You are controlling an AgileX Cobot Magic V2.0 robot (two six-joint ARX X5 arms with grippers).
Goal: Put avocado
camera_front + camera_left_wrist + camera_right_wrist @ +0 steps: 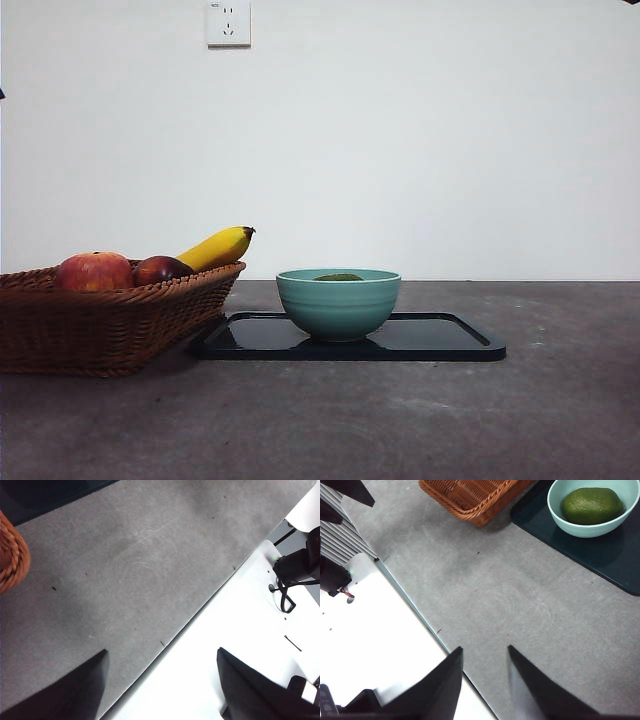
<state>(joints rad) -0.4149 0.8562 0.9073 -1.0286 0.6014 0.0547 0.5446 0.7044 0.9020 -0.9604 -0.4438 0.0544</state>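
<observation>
Grey surface: mottled matte tabletop (420, 420), a bit scuffed, white ledge along its near edge on my wrist cams.
Room: plain white wall, one power socket (228, 22) up at 11 o'clock.
Avocado (592, 505): sitting inside the teal bowl (338, 302), which stands on the black tray (450, 340).
Basket (100, 320): wicker, at the tray's 9 o'clock, touching it; apple (93, 271), dark red fruit (160, 269), banana (216, 247) inside.
Left gripper (162, 685): released, jaws spread wide, nothing in them.
Right gripper (485, 680): also released, narrower gap, well away from my bowl.
</observation>
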